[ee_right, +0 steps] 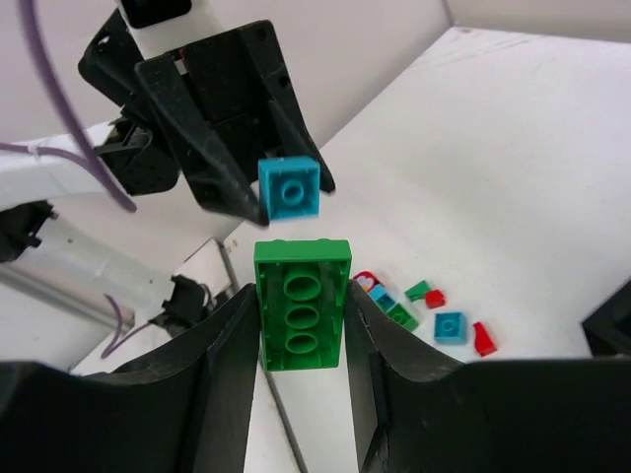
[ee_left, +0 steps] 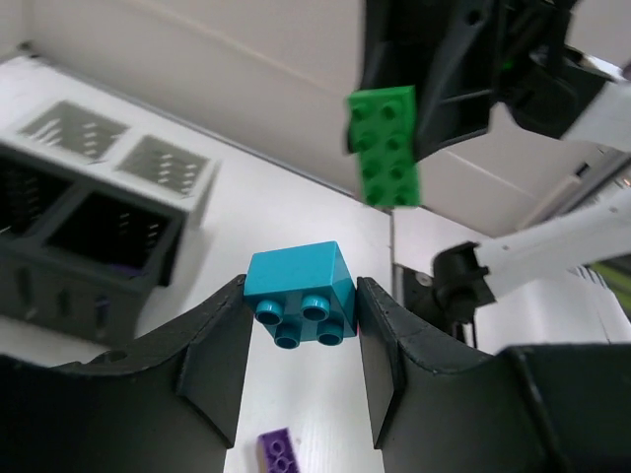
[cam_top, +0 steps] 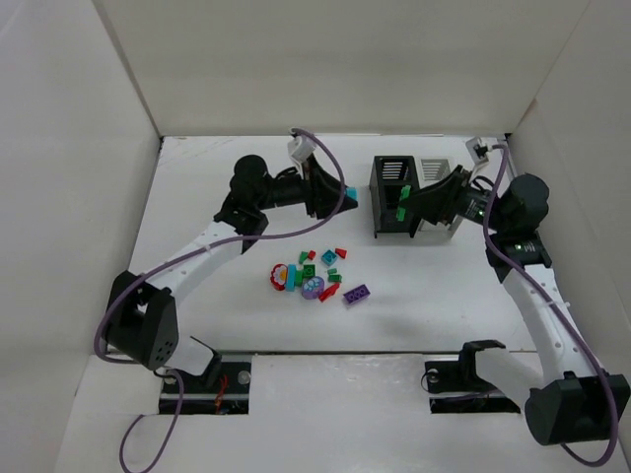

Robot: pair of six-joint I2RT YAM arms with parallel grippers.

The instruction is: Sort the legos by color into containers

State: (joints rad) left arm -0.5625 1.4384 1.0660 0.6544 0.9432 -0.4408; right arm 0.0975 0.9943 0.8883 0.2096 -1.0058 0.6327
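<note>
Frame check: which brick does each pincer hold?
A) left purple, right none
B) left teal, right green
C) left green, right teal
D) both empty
B: the left pincer is shut on a teal brick, and the right pincer is shut on a green brick.

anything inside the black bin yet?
Top view shows only a dark interior in the black bin; the right pincer and its green brick hang over it, covering part. Left wrist view shows a purplish speck there, too small to identify.
</note>
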